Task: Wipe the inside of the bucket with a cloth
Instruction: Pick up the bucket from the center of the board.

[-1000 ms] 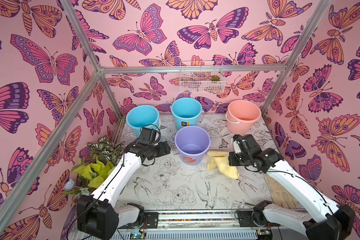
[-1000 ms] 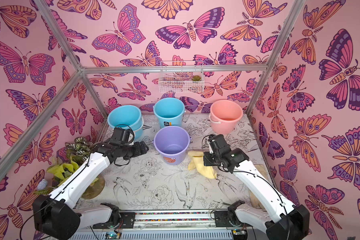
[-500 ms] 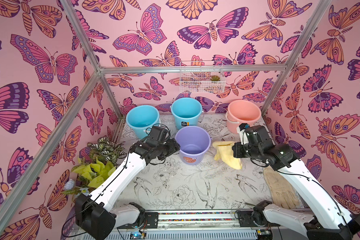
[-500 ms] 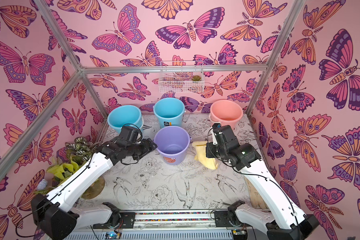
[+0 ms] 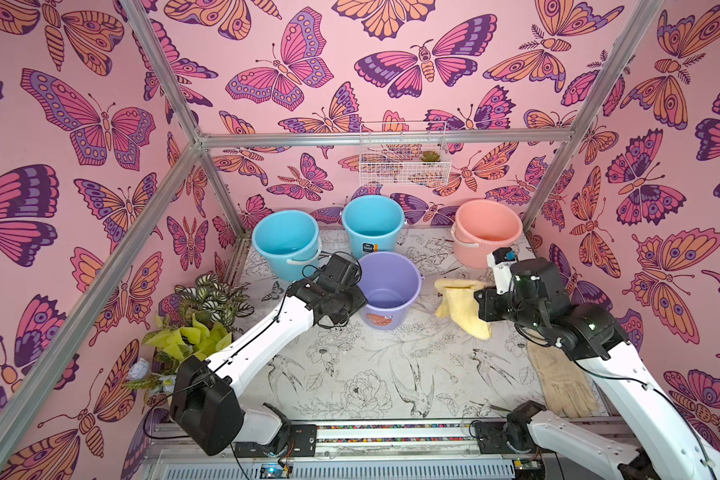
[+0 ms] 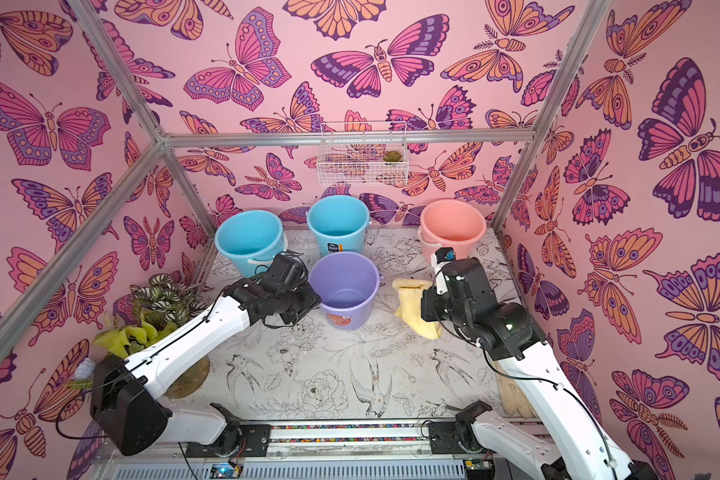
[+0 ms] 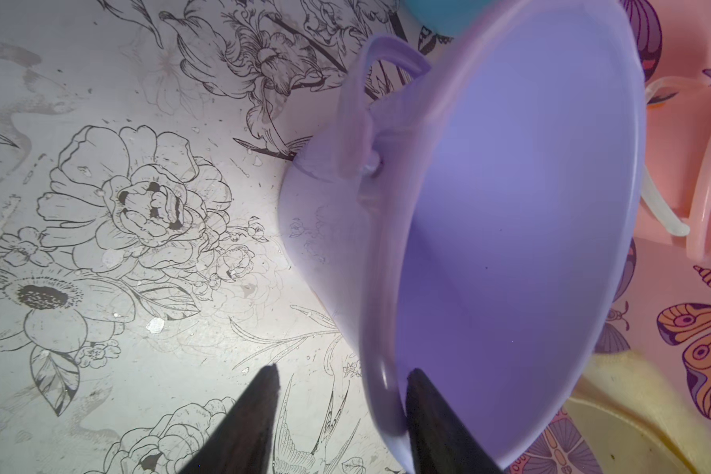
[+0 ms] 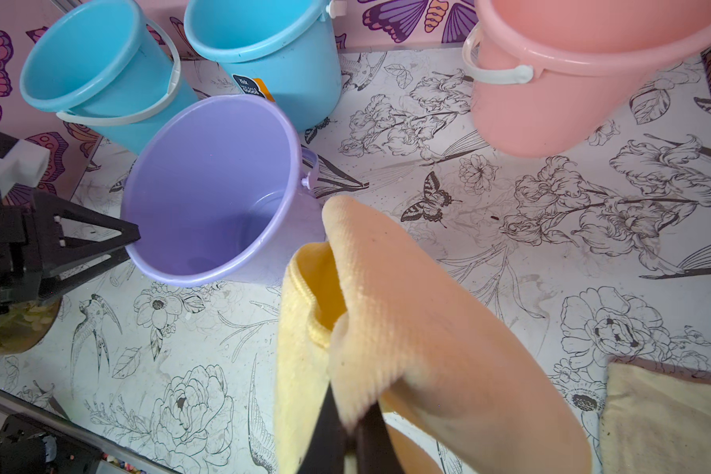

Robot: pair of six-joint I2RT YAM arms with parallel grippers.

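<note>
In both top views the lavender bucket stood upright near the middle of the flowered table, just in front of two sky-blue buckets. The left gripper was up against the rim on its own side. The right gripper hung just beside the bucket on the other side, with the yellow cloth dangling from it, clear of the bucket.

The left wrist view showed the fingers parted a moderate way and astride the rim, one outside the wall and one inside. I reckoned they should pinch that rim squarely and hold the bucket down before any rubbing began.

The right wrist view showed the other jaws pinched tight on a bunched fold of cloth, its loose end hanging near the rim. To my eye the cloth needed lifting over the rim and pressing against the inner wall, not merely dropping in.
</note>
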